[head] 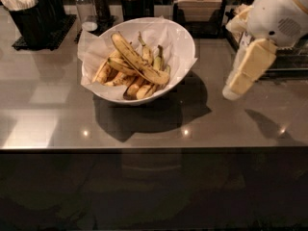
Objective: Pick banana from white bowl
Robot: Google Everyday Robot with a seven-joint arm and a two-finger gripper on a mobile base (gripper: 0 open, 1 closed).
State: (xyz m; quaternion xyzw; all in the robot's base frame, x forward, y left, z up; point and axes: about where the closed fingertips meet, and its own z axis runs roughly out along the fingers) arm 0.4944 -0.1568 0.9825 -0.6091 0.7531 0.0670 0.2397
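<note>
Banana [139, 61], the long one streaked with brown, lies on top of the heap in the white bowl [188, 42], running from the upper left of the bowl down toward its lower right, with shorter bananas [136, 87] tucked under and beside it. Your tool [236, 83] hangs at the right of the frame, above the bench [48, 119] and well apart from the bowl; whether it is set wide or narrow you cannot tell from here. I judge the step in hand to be the approach. Bring the tool leftward and keep it above the rim until it is over the fruit, so it does not knock the near wall or drag the crinkled paper [91, 49]. Turn it so that it closes across the banana's width, not along it, and aim at the middle of the curve, where the peel sits highest and clear of its neighbours. Come down gently: ripe fruit bruises, and a low grip may catch a shorter banana or the paper.
</note>
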